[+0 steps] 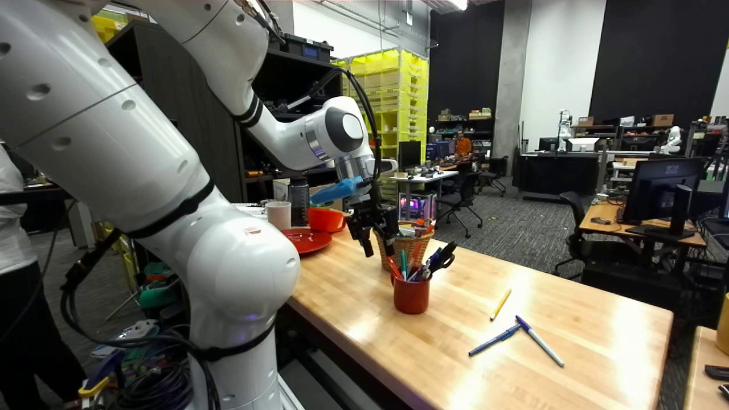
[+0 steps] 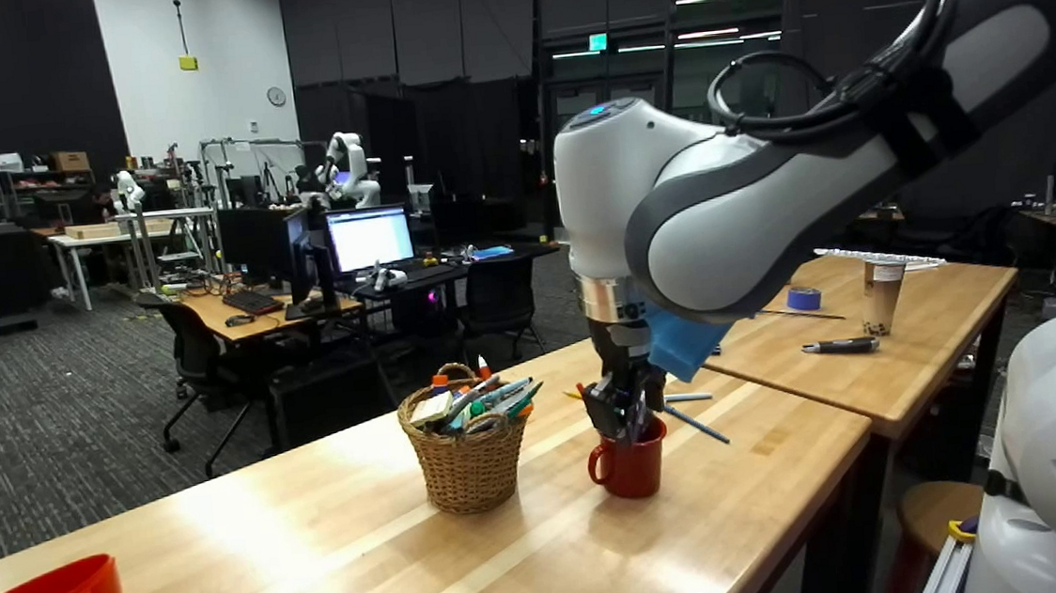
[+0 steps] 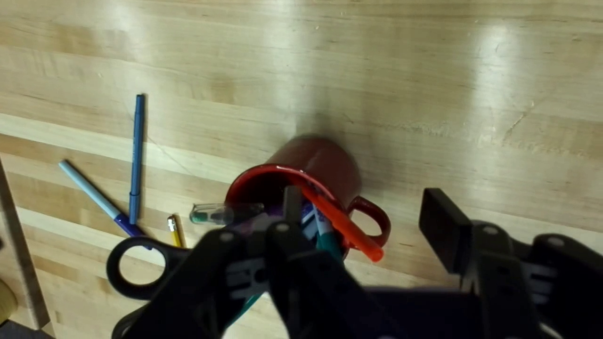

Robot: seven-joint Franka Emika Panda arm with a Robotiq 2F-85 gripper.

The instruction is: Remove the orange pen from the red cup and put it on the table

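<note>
The red cup (image 1: pixel 411 297) stands upright on the wooden table (image 1: pixel 444 364), full of pens and black-handled scissors. It also shows in an exterior view (image 2: pixel 636 475) and in the wrist view (image 3: pixel 325 160). The orange pen (image 3: pixel 341 221) leans out of the cup over its handle in the wrist view. In an exterior view it leans toward the handle side (image 1: pixel 394 267). My gripper (image 3: pixel 367 219) is open above the cup, also seen in an exterior view (image 1: pixel 379 249). The pen's free end lies between the two fingers in the wrist view, with no visible contact. The left finger overlaps the cup's mouth.
A wicker basket (image 2: pixel 471 471) of markers stands near the cup. Two blue pens (image 3: pixel 136 160) (image 3: pixel 96 193) and a yellow pencil (image 1: pixel 501 304) lie on the table. The scissors' black handles (image 3: pixel 169 259) stick out beside the left finger. A red bowl (image 1: pixel 326 220) and red plate (image 1: pixel 307 241) stand farther along.
</note>
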